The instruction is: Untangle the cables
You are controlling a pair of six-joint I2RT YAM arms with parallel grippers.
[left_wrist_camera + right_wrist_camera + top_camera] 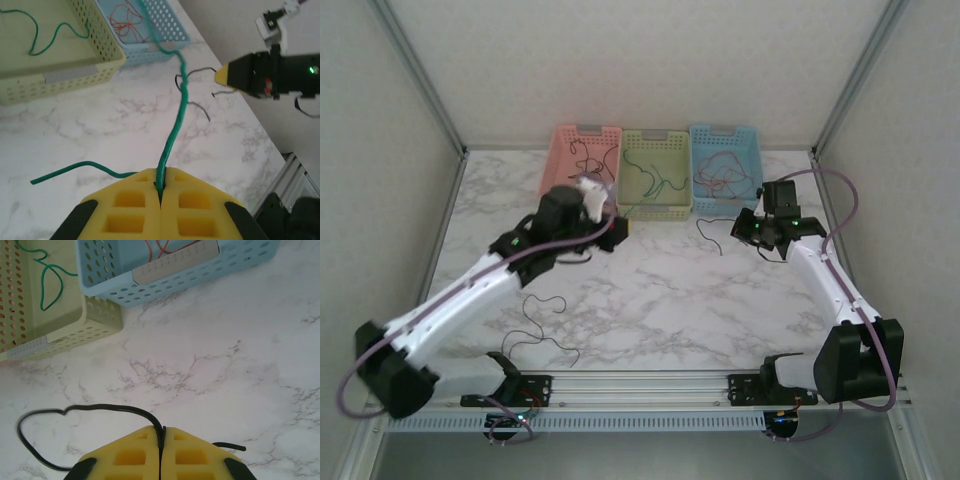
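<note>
When you look from the top camera, the marble-patterned table (660,300) carries three perforated plastic baskets in a row at 12 o'clock: a pink basket (555,170), a green basket (655,210) and a blue basket (752,170). Each one holds thin, curled cables. The left gripper (610,235) is at about 11 o'clock from the table centre, near the place where the pink and green baskets meet. The right gripper (745,232) is at about 2 o'clock, just in front of the blue basket. A loose black cable (545,322), hair-thin and wavy, lies on the marble at 7 o'clock, well apart from both grippers.

In your left wrist view, the yellow fingers (145,179), with their square moulded pockets, are pressed together and pinch a green cable (177,115). This cable rises toward 12 o'clock to the blue basket, where red-orange cables (127,20) lie tangled. Its free end bends out to 9 o'clock. A black cable (198,104) meets it near the middle; I cannot tell if the two are wound together.

In your right wrist view, the yellow fingers (182,437) are also together, gripping a black cable which makes a smooth loop toward 9 o'clock and a short stub at 3 o'clock.
</note>
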